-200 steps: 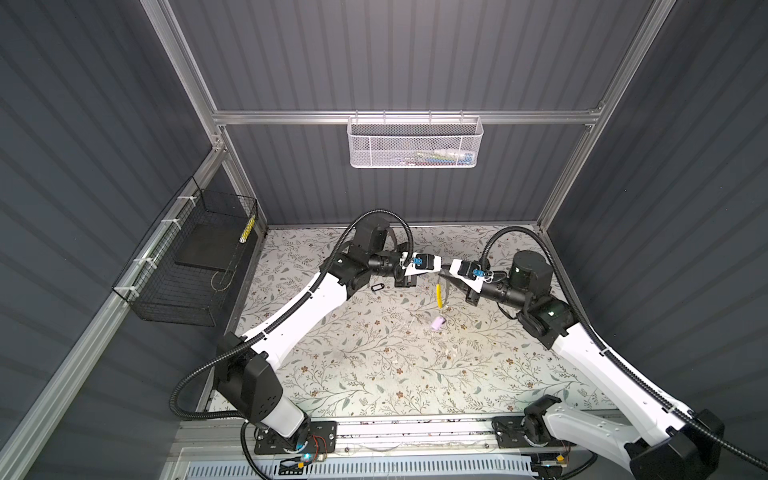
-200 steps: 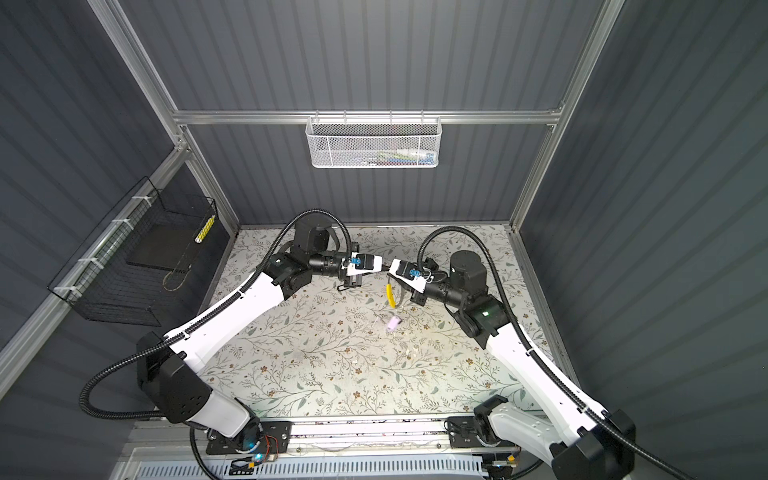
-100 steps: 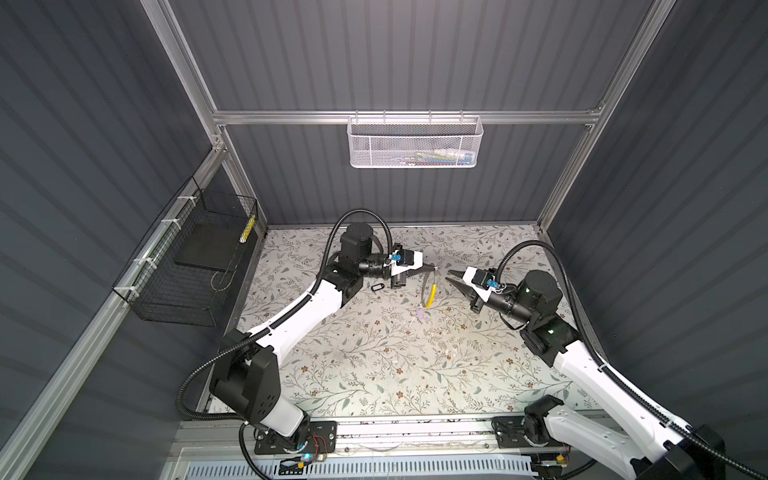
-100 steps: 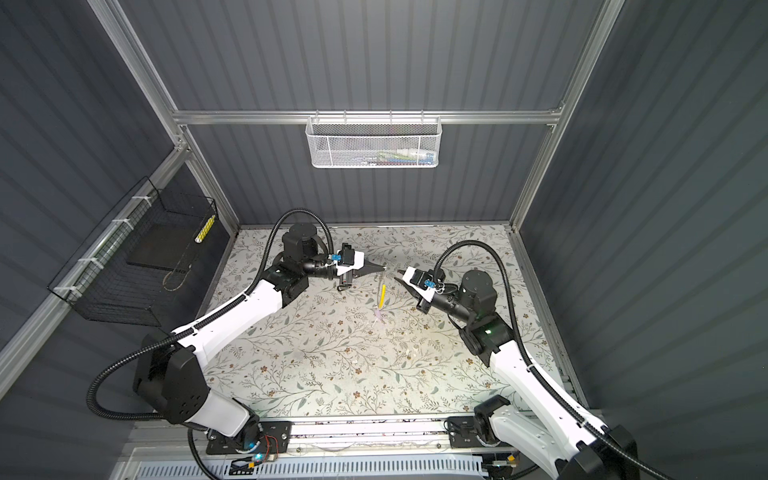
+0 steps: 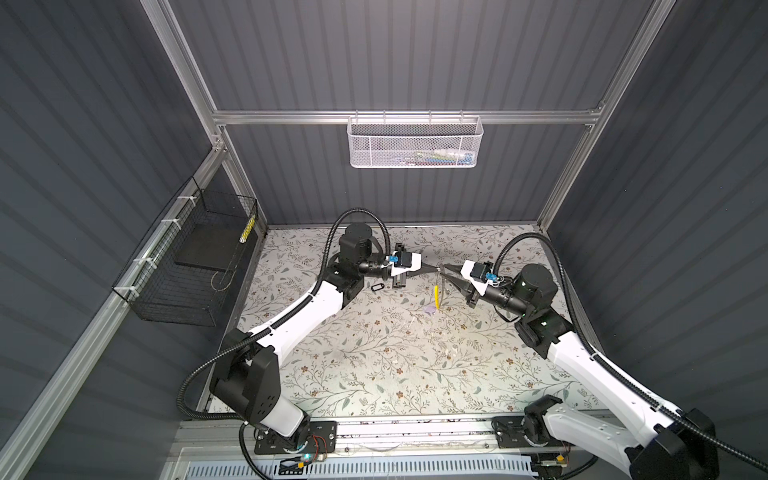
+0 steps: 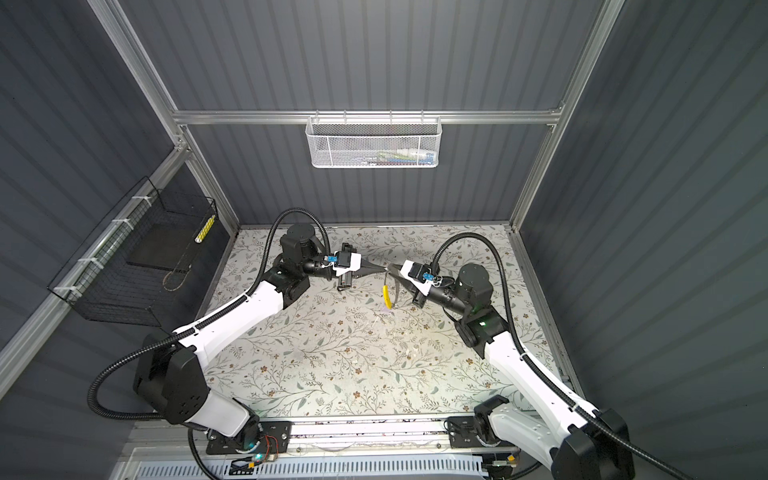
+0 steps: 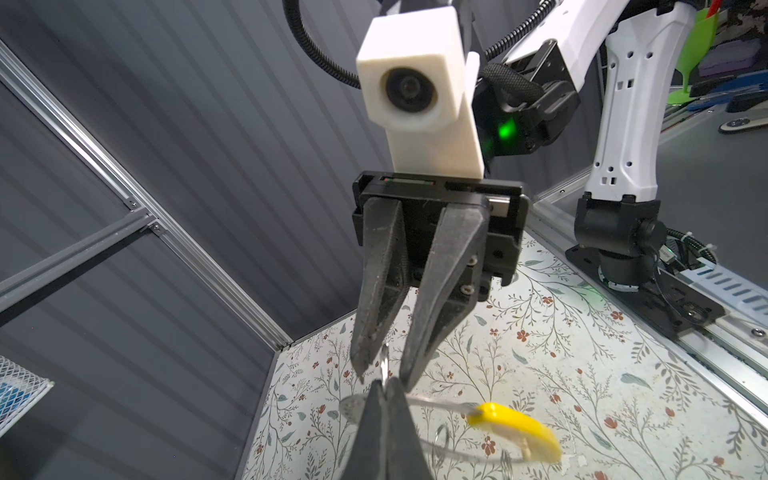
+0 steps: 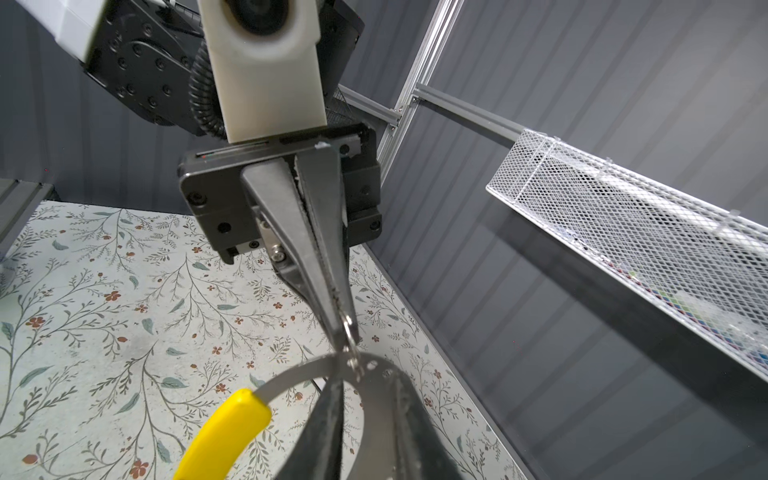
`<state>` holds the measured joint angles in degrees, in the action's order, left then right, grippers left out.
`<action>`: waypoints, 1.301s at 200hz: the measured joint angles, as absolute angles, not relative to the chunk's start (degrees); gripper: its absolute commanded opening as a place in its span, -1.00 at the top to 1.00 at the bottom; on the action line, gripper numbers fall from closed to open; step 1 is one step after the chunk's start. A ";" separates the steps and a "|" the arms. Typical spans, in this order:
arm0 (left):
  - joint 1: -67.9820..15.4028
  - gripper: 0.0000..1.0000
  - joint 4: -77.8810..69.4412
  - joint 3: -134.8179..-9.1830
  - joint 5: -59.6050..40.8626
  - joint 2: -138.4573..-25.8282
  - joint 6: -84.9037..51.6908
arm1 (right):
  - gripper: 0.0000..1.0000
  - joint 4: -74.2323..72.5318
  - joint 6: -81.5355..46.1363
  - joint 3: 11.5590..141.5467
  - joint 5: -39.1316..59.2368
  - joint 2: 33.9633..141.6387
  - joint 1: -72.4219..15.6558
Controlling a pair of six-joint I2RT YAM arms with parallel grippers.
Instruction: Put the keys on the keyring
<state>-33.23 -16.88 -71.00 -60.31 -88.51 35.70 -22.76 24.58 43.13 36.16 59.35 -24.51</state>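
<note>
I have both arms nose to nose above the counter (image 5: pixel 374 353), and their tips meet just above the yellow tag (image 5: pixel 437 296). That tag hangs in the air on the keyring (image 8: pixel 299 374), the thin grey hoop, whose flat band curves away from the tag and up to where the tips meet.

Left gripper (image 8: pixel 344 332) first: its fingers (image 8: pixel 307 249) are pressed together. From the right wrist view I see them pinching a small split ring (image 8: pixel 348 328) at the very tip. That little ring meets the hoop's band a short way along from the yellow tag.

Now the right gripper (image 7: pixel 383 377): from the left wrist view its fingers (image 7: pixel 440 291) are a little spread, with a clear gap between the tips. They stand either side of that small ring, close up against the left tips, and the yellow tag hangs just past them.

The key (image 5: pixel 430 309) with the pale lilac tag shows right at the yellow tag's lower end in a top view. It is tiny there, and I can't tell whether it hangs on the hoop or lies on the counter.

The black-rimmed tag (image 5: pixel 376 287) lies flat on the counter, well apart from the yellow tag on the left arm's side, and it is not on the hoop.
</note>
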 measured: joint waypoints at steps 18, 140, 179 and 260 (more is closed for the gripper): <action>-33.23 1.00 -17.08 -70.96 -60.58 -88.51 35.70 | 0.56 -23.29 24.27 43.33 36.95 59.42 -24.51; -33.28 1.00 -19.35 -70.96 -62.19 -88.53 35.66 | 0.75 -24.01 23.79 44.95 40.75 61.30 -24.51; -33.34 1.00 -19.40 -70.96 -62.33 -88.53 35.44 | 0.88 -23.88 24.03 45.34 41.50 61.30 -24.49; -32.21 0.23 -19.38 -70.96 -59.20 -88.62 34.37 | 1.00 -19.55 32.77 45.47 38.13 59.77 -24.58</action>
<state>-32.21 -19.38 -70.96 -59.20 -88.62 34.37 -19.55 32.77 45.47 38.13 59.77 -24.58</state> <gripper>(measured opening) 0.350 0.050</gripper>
